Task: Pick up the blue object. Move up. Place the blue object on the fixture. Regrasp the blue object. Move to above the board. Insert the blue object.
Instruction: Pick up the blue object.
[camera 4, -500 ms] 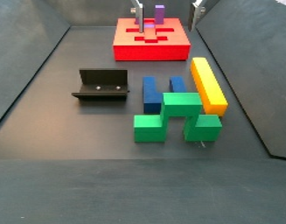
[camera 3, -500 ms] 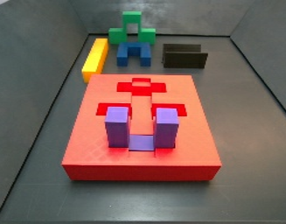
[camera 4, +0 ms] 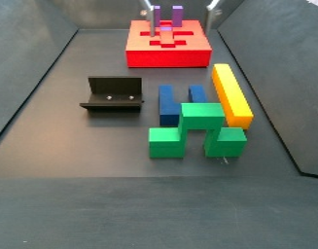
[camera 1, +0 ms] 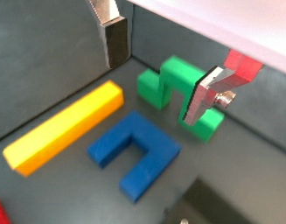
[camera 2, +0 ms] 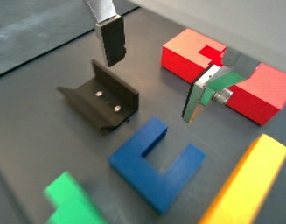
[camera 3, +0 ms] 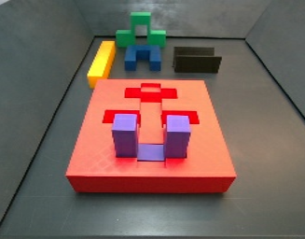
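The blue object (camera 1: 133,153) is a royal-blue U-shaped block lying flat on the dark floor. It also shows in a wrist view (camera 2: 156,159) and in both side views (camera 3: 144,56) (camera 4: 181,100). My gripper (camera 1: 156,66) (camera 2: 156,67) hangs above the floor, open and empty, with its fingers (camera 1: 110,37) (camera 2: 200,96) wide apart and the blue object below and beside them. The fixture (camera 2: 98,101) (camera 3: 197,61) (camera 4: 109,94) stands empty near the blue object. The red board (camera 3: 148,154) (camera 4: 168,53) (camera 2: 268,92) holds a purple U-shaped block (camera 3: 151,135). The gripper shows in only one of the side views.
A green block (camera 1: 180,87) (camera 3: 145,33) (camera 4: 194,126) lies near the blue object. A long yellow bar (camera 1: 63,127) (camera 2: 256,188) (camera 3: 103,61) (camera 4: 230,92) lies along its side. Dark walls enclose the floor.
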Controlling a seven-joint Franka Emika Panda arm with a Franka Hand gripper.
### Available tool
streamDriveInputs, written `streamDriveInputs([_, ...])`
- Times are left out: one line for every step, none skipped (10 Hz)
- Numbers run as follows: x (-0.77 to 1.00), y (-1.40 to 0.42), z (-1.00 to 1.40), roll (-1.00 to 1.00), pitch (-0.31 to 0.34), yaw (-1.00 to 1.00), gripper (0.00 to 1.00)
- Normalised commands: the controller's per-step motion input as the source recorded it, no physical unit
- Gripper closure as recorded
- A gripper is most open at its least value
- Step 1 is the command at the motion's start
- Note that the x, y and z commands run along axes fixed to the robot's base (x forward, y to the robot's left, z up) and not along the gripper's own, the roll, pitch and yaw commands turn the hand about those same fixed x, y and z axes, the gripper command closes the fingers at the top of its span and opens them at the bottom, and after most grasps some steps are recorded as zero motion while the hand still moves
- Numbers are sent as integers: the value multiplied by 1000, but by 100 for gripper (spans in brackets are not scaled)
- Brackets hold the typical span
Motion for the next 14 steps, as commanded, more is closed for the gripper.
streamDriveInputs([649,-517,-671,0,-163,-94,0])
streamDriveInputs([517,-251,-751,-51,-260,0,0])
streamDriveInputs([397,-74,-663,-49,-294,0,0])
streamDriveInputs([360,0,-620,0,-180,6,0])
streamDriveInputs([171,31,-500,0,-97,57,0])
streamDriveInputs([0,40,-406,-63,-90,114,0])
streamDriveInputs([-177,-6,-394,0,-140,220,0])
streamDriveInputs([-151,-149,-489,39,-99,214,0])
streamDriveInputs([-31,0,-460,0,-86,214,0])
streamDriveInputs([0,-29,-460,0,-71,177,0])
streamDriveInputs([-46,-54,-511,0,-67,146,0])
streamDriveInputs([-246,0,-400,0,-57,57,0])
streamDriveInputs([-311,0,-134,0,-26,0,0])
streamDriveInputs([-411,-97,0,47,-27,-131,0])
